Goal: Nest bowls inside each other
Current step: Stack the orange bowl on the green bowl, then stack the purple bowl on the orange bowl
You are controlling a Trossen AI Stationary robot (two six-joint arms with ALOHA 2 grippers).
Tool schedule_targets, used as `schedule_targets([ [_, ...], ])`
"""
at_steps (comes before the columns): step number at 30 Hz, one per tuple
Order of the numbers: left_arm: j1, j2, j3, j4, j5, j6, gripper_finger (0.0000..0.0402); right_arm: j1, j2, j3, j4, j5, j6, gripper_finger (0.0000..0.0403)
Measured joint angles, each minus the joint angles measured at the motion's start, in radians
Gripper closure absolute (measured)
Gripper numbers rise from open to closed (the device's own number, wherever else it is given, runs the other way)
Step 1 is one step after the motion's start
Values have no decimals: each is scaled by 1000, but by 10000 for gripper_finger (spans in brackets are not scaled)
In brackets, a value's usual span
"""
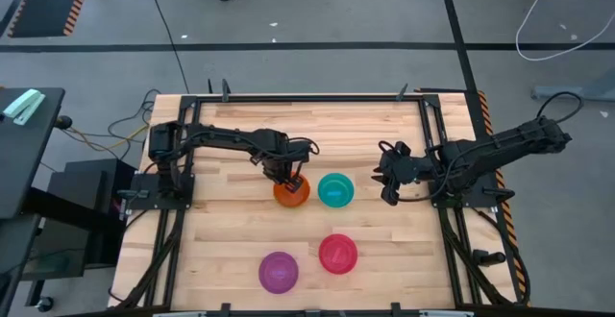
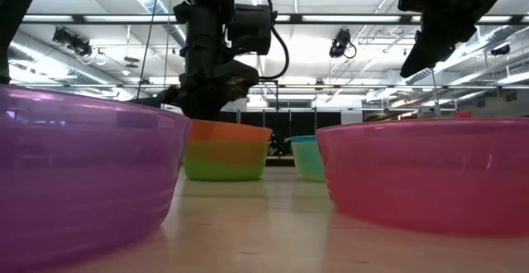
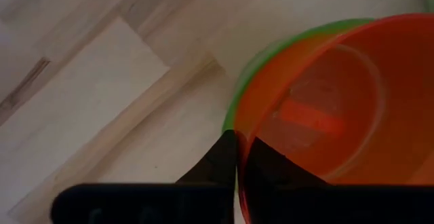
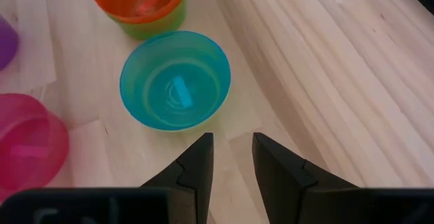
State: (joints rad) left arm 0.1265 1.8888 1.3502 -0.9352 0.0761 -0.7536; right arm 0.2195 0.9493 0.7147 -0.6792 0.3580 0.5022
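Note:
An orange bowl [image 1: 291,193] sits nested in a green bowl [image 2: 223,164] near the table's middle; its rim stands above the green one. Just to their right stands a blue-teal bowl [image 1: 335,190] on its base. A pink bowl [image 1: 338,254] and a purple bowl [image 1: 279,272] stand near the near edge. No yellow bowl shows. My left gripper [image 1: 286,176] is over the orange bowl's far-left rim, shut on it. My right gripper [image 1: 387,178] hovers open above the table, right of the blue-teal bowl [image 4: 175,81]. My left gripper [image 3: 237,139] pinches the orange bowl's rim [image 3: 241,115], one finger inside the bowl [image 3: 271,170] and one outside [image 3: 220,159], coming from above and pointing down. The bowl is upright inside the green bowl [image 3: 229,112]. Whether the outer finger also touches the green rim, I cannot tell.
Bare wood lies between the stacked pair and the two near bowls, and along the table's left and far side. Black frame rails [image 1: 437,144] run along the table's edges beside both arm bases.

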Motion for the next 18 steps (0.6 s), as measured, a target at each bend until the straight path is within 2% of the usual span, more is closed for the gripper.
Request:
schedule_targets([
  [9,-2,-4,0,-5,22,5,316,0,0,0,1,0,-1,292],
  [18,-4,-64,0,-26,27,12,300,0,0,0,1,0,-4,292],
])
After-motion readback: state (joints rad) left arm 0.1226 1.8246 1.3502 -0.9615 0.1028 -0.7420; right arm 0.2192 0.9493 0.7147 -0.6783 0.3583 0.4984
